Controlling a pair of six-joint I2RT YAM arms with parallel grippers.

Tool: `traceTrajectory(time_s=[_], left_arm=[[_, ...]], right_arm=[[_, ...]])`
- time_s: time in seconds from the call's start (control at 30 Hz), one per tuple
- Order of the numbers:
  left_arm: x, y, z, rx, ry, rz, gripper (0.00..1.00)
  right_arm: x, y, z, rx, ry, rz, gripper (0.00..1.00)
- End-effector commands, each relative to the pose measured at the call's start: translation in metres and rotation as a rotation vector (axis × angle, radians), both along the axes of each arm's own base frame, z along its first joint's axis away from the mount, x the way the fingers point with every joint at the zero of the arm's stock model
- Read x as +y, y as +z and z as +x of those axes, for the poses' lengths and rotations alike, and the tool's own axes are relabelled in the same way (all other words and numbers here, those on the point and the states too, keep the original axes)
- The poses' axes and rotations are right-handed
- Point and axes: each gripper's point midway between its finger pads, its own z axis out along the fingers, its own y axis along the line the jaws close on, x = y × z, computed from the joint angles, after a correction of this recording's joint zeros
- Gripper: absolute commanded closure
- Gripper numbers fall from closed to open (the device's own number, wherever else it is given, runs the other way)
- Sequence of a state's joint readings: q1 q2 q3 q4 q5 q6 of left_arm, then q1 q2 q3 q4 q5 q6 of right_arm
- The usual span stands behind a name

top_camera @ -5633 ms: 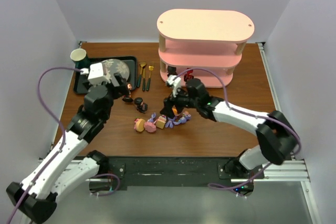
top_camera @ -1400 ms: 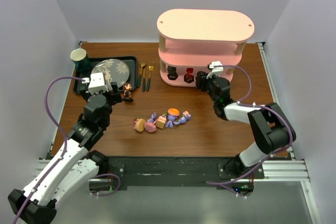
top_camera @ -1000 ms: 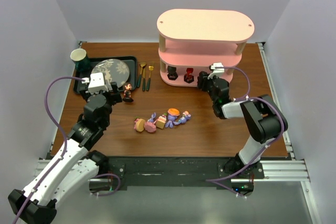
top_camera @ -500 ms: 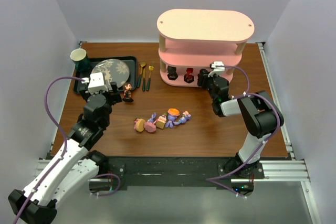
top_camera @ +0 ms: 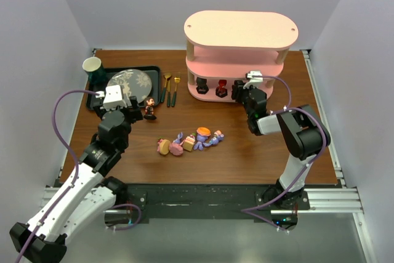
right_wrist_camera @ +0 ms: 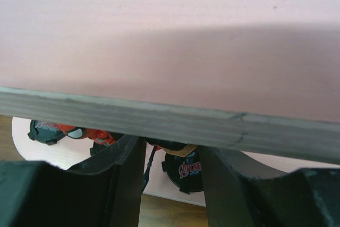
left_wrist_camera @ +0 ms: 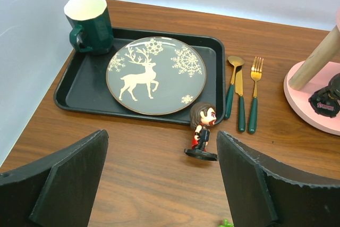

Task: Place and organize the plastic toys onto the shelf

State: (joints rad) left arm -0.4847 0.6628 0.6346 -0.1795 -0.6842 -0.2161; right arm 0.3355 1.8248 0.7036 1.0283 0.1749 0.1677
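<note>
Your left gripper (left_wrist_camera: pixel 162 147) has its jaws spread wide and holds nothing. A dark-haired figurine (left_wrist_camera: pixel 203 134) stands upright on the table (left_wrist_camera: pixel 133 184) just beyond them, nearer the right jaw, and touches neither. It stands just on the near side of the black tray (left_wrist_camera: pixel 79 86), close to the gold cutlery (left_wrist_camera: pixel 241 97).

Your right gripper (right_wrist_camera: pixel 170 155) reaches into the bottom tier of the pink shelf (top_camera: pixel 241 29), a little right of its middle. Its jaws stand partly open, one on either side of a dark figurine with a round lettered base (right_wrist_camera: pixel 183 168). The right jaw sits at the edge of that base and a gap shows on the left side, so you cannot tell whether the toy is pinched or only straddled. A red and black figurine (right_wrist_camera: pixel 79 131) is on the same tier, just to the left.

The pink and purple toys (top_camera: pixel 189 141) lie in a loose row on the table, near its middle, well apart from both grippers.
</note>
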Motion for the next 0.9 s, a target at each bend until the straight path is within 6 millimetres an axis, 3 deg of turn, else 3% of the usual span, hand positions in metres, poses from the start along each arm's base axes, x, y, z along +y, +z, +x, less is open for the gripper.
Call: traceTrajectory(time_s=[0.0,0.3,0.57,0.87], left_arm=[[0.001,0.008,0.002,-0.038,0.002,-0.011,0.13],[0.0,0.008,0.002,-0.038,0.0,-0.013,0.13],[0.0,0.008,0.002,-0.037,0.0,-0.014,0.13],[-0.012,-0.003,0.008,0.003,-0.047,-0.036,0.13]], right_arm=[[-0.006,0.014,0.014,-0.048,-0.051,0.028,0.6],[-0.006,0.019,0.009,-0.043,-0.048,0.042,0.3],[-0.007,0.025,-0.004,-0.038,-0.035,0.071,0.23],[-0.009,0.021,-0.036,0.026,-0.014,0.121,0.15]])
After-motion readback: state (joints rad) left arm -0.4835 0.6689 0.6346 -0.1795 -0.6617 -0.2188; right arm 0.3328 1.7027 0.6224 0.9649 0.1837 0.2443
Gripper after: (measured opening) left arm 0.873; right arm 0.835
